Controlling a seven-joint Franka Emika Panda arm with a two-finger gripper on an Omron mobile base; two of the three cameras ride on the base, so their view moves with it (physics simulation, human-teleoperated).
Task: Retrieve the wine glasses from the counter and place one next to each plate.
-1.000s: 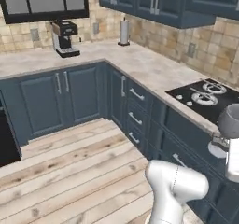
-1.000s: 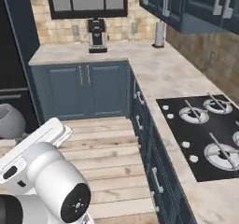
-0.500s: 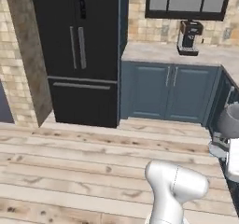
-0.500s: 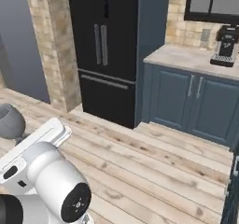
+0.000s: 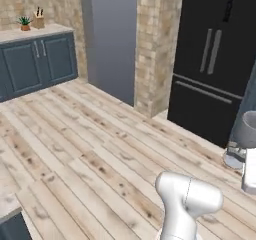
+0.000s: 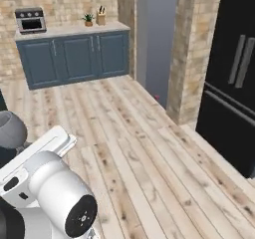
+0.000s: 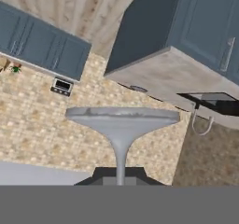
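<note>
- Left base view: the dark grey goblet (image 5: pixel 247 129) rode at the right edge, carried clear of the wooden floor (image 5: pixel 100 149) with the black fridge (image 5: pixel 215 59) behind it, presumably so the base could drive it toward a plate.
- Right base view: the goblet's bowl (image 6: pixel 11 129) sat at the left edge, above the white arm (image 6: pixel 50 193).
- Hand view: the gripper (image 7: pixel 120 176) pinched the goblet's stem (image 7: pixel 120 157), bowl pointing outward; the tiled wall showed beyond.

Goblet (image 5: pixel 247 129) cut by frame edge; end effector hidden
</note>
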